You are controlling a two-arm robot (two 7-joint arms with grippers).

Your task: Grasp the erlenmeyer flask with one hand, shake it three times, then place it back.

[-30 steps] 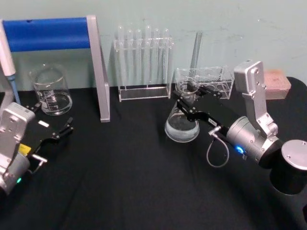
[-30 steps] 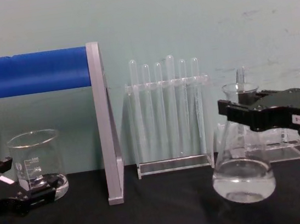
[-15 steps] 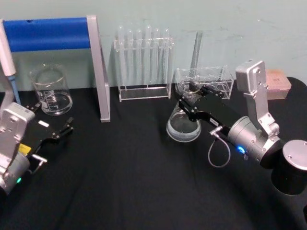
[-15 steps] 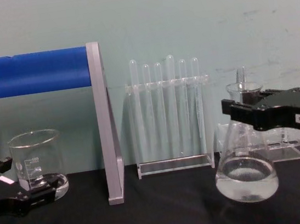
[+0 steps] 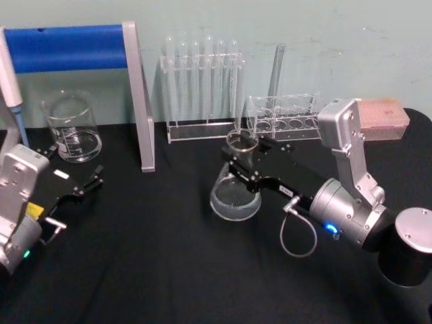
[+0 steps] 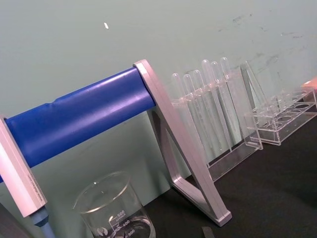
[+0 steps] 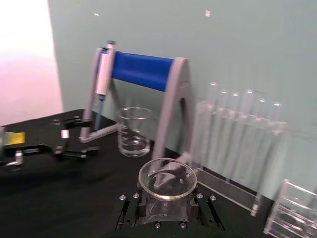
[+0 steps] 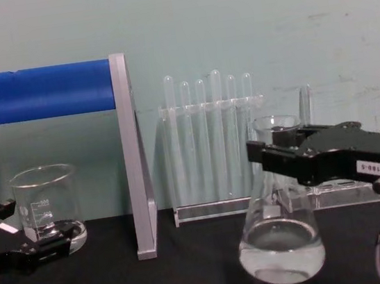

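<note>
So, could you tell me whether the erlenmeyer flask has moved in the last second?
Yes: in the right gripper, the erlenmeyer flask has shifted left, toward the test tube rack.

One flask [image 5: 235,196], one beaker [image 5: 71,128], one blue stand [image 5: 67,47] and one pipette [image 5: 10,81] were counted. Two clear racks [image 5: 202,131] were seen. Six test tubes [image 5: 196,74] were counted in one, and one tall tube [image 5: 275,71] in the other.
</note>
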